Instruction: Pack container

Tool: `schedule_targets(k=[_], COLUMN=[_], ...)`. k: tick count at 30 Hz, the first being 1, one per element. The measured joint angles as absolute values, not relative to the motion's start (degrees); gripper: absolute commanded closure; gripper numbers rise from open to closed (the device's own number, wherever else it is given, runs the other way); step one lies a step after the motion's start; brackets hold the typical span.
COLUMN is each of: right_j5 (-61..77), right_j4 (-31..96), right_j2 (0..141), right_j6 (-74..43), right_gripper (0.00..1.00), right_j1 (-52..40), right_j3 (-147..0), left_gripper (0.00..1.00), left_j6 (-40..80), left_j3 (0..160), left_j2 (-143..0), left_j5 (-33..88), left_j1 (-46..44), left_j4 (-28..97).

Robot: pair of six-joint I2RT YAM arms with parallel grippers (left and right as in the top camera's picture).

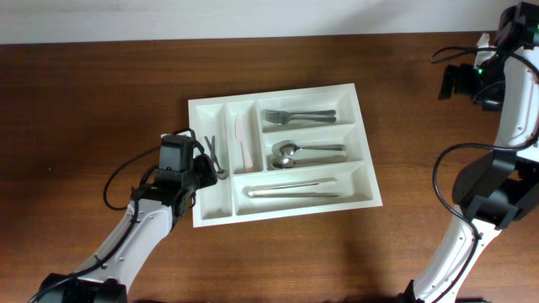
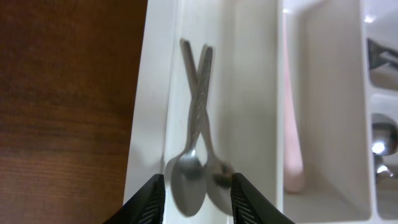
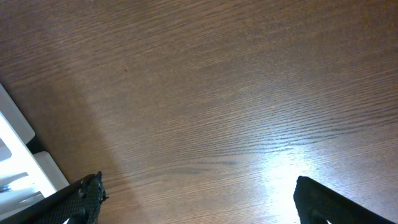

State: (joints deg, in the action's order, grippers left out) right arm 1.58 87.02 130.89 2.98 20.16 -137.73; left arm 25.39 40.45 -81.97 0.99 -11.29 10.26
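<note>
The white cutlery tray lies in the middle of the table. My left gripper is at the tray's leftmost narrow compartment. In the left wrist view the gripper is part open over the bowls of two small metal spoons. Their handles cross and point away over the compartment. The spoons also show in the overhead view. My right gripper is open and empty above bare wood, far right of the tray.
A pale pink knife lies in the second narrow compartment. Forks, larger spoons and long metal cutlery fill the three horizontal compartments. The right arm stands at the table's right edge.
</note>
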Motion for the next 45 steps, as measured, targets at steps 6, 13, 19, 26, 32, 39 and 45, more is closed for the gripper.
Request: schedule_targets(k=[6, 13, 19, 26, 32, 39, 45], right_j5=[1.58, 1.58, 1.58, 1.58, 1.58, 1.58, 1.58], right_j4=[87.02, 87.02, 87.02, 87.02, 87.02, 87.05, 87.02], right_j2=[130.89, 130.89, 130.89, 130.89, 130.89, 130.89, 130.89], right_j6=[2.98, 2.98, 2.98, 2.96, 2.98, 3.01, 3.01], right_gripper=[0.01, 0.01, 0.01, 0.01, 0.01, 0.01, 0.01], right_j1=[20.16, 20.16, 20.16, 20.16, 20.16, 20.14, 20.16], right_j3=[-137.73, -137.73, -137.73, -137.73, -137.73, -137.73, -137.73], left_gripper=[0.64, 0.4, 0.32, 0.0, 0.01, 0.01, 0.01], left_j6=[23.79, 19.07, 15.29, 13.47, 13.65, 13.65, 13.65], left_j3=[44.58, 54.13, 56.62, 56.82, 56.82, 56.82, 56.82], left_j2=[-82.0, -81.36, -75.75, -71.46, -71.46, -71.46, -71.46], left_j5=[0.19, -10.55, -20.91, -25.06, -26.0, -26.0, -26.0], left_j1=[-11.29, -11.03, -6.5, 6.11, 13.93, 14.59, 14.59], left_j4=[15.51, 28.4, 32.62, 33.5, 33.63, 33.65, 33.65])
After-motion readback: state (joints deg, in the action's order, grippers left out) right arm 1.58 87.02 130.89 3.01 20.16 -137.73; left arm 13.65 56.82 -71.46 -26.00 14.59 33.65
